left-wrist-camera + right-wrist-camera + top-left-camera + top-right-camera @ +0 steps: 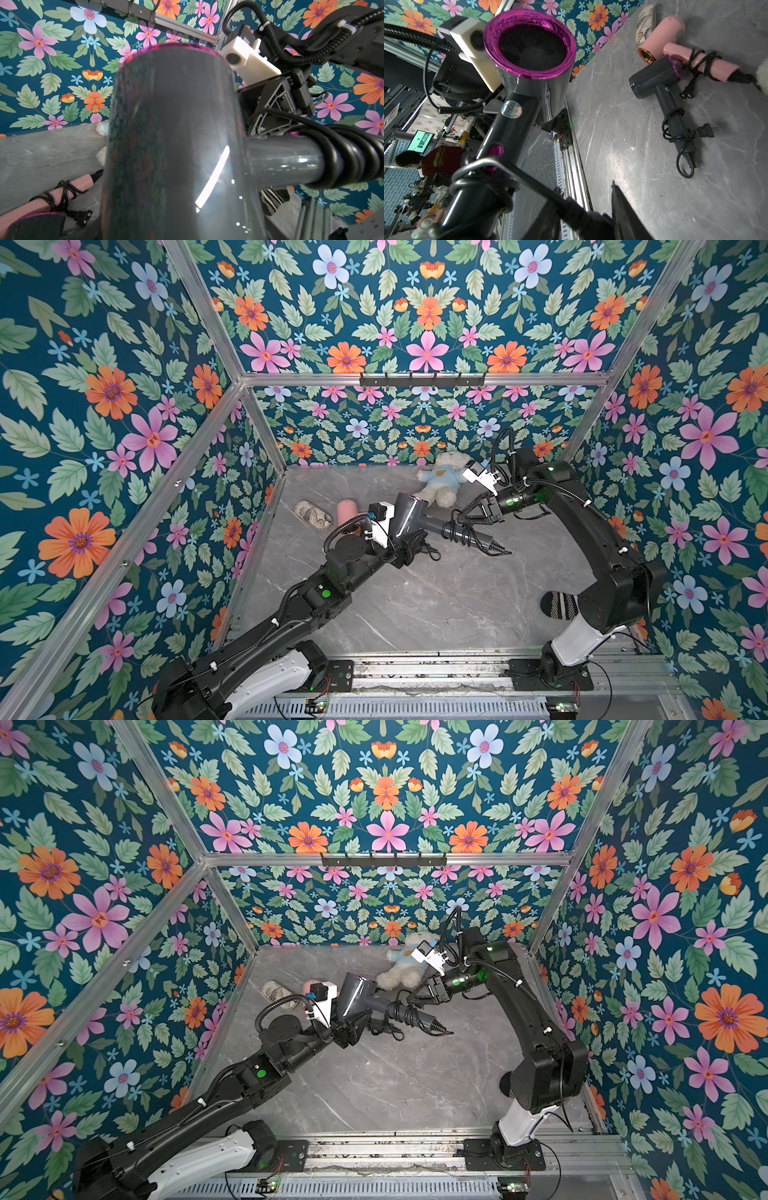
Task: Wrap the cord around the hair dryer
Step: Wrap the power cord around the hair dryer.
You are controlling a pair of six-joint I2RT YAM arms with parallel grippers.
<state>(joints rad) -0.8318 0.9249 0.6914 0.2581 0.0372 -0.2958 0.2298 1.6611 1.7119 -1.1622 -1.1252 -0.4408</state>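
The grey hair dryer (172,145) fills the left wrist view, hiding the jaws of the left gripper (415,541) clamped on it. The right gripper (586,193) is blurred and edge-cut; whether its jaws pinch the cord (529,179) between them is unclear.

Grey hair dryer (357,996) at frame centre, barrel pointing upper left, handle running to the lower right. Left pincer (355,1025) is clamped on the barrel's lower end; its arm comes in from the lower left. Cord (409,1013) sits in several coils round the handle. Right pincer (413,997) tips are at the coils, reaching in from the right; jaw gap unclear. Teddy bear (401,971) lies on the bench (395,1085) just above. Pink dryer (308,986) is mostly hidden, left of centre.
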